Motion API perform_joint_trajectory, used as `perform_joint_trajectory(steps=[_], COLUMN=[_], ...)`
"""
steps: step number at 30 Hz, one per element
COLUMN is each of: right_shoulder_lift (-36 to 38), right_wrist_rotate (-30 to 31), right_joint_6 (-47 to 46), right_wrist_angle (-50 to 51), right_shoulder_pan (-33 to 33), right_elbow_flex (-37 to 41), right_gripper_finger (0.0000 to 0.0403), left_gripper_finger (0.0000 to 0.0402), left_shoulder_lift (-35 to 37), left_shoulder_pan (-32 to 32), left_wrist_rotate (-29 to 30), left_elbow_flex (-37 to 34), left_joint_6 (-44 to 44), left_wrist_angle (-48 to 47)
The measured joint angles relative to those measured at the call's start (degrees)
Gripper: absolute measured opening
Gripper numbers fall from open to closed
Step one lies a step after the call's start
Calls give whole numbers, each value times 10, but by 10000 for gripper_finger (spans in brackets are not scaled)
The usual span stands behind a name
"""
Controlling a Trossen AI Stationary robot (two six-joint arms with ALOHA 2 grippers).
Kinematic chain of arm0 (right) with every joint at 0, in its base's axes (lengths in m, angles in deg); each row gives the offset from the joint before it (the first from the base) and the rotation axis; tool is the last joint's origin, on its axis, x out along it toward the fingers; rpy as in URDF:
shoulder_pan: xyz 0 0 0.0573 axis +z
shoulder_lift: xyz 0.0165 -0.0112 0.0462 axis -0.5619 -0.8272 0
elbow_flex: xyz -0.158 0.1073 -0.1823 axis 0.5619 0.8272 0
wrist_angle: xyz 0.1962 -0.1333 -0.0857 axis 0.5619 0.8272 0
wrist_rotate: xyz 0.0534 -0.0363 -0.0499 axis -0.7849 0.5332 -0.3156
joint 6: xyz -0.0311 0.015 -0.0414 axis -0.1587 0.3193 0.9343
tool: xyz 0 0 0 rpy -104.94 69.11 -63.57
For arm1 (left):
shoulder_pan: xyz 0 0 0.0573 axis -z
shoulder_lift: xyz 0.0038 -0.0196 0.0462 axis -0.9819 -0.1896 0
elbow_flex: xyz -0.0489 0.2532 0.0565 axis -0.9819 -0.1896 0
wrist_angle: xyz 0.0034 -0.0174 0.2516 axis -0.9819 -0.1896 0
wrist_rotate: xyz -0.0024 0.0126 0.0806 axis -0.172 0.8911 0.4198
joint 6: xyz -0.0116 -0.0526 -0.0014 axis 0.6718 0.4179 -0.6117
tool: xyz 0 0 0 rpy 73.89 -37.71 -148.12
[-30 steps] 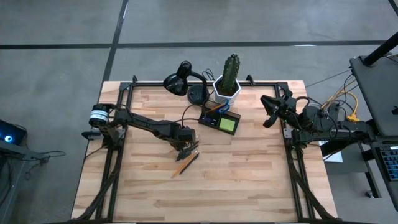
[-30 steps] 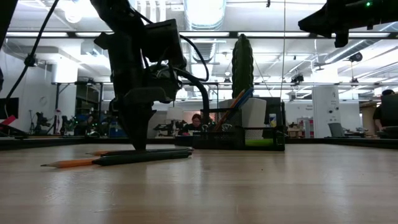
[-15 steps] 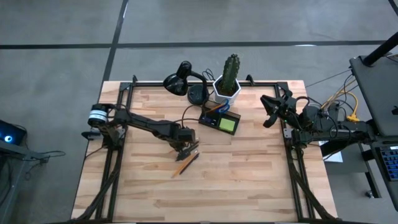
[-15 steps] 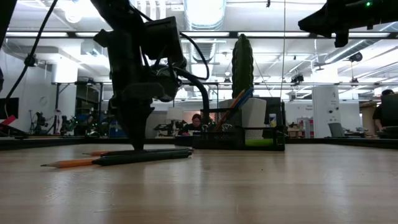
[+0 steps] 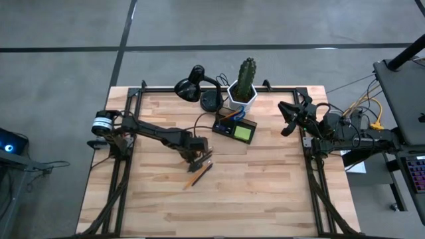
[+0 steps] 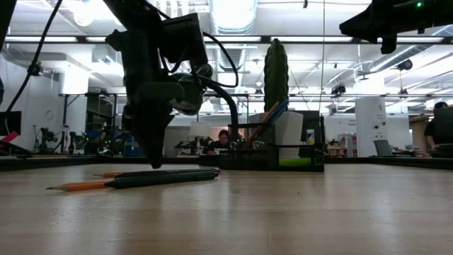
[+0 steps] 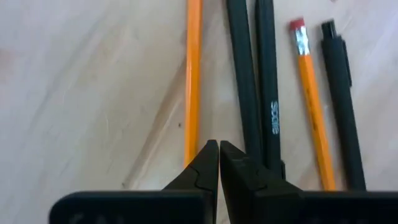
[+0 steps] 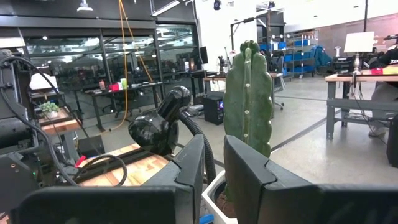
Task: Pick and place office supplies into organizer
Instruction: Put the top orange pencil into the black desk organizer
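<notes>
The left hand (image 7: 218, 163) hangs over the loose pencils and pens on the tabletop (image 5: 265, 186), its fingers pressed together with nothing visibly between them. In the left wrist view the tips sit between an orange pencil (image 7: 193, 81) and a dark pen (image 7: 242, 81), apparently gripping neither. The risk is plain: if the arm lifts now it probably comes away empty, and the closed tips could nudge the row and roll the pencils farther from the organizer (image 5: 234, 128). A second orange pencil (image 7: 311, 106) and two more dark pens lie just beside, so a re-grasp could also catch two at once.

The organizer stands in front of the cactus pot (image 5: 243, 95), already holding a green pad (image 5: 243, 133); the loose pencils (image 5: 197, 174) lie well apart from it, toward the left arm's side.

Compared with a second ago, the left hand has finished closing and risen slightly off the pencils. The right hand (image 8: 212, 168) rests raised at the tabletop's edge, beyond the organizer, slightly parted and empty, unchanged.
</notes>
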Motion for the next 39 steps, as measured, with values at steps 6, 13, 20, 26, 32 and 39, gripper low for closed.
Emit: perform_joint_trajectory(steps=[6, 13, 20, 26, 32, 39], right_shoulder_lift=[0, 0, 0, 0, 0, 0], right_wrist_rotate=[0, 0, 0, 0, 0, 0], right_joint_6=[0, 0, 0, 0, 0, 0], right_wrist_angle=[0, 0, 0, 0, 0, 0], right_shoulder_pan=[0, 0, 0, 0, 0, 0], right_elbow_flex=[0, 0, 0, 0, 0, 0], right_gripper_finger=[53, 53, 53, 53, 53, 53], left_gripper_finger=[29, 118, 145, 143, 108, 46], left_shoulder_lift=[1, 1, -3, -3, -3, -3], left_shoulder_pan=[1, 0, 0, 0, 0, 0], left_wrist_rotate=[-17, -28, -40, -39, -38, -41], left_elbow_flex=[0, -3, -7, -14, -15, -18], left_joint_6=[0, 15, 16, 15, 15, 15], left_wrist_angle=[-28, -52, -62, -61, -61, -57])
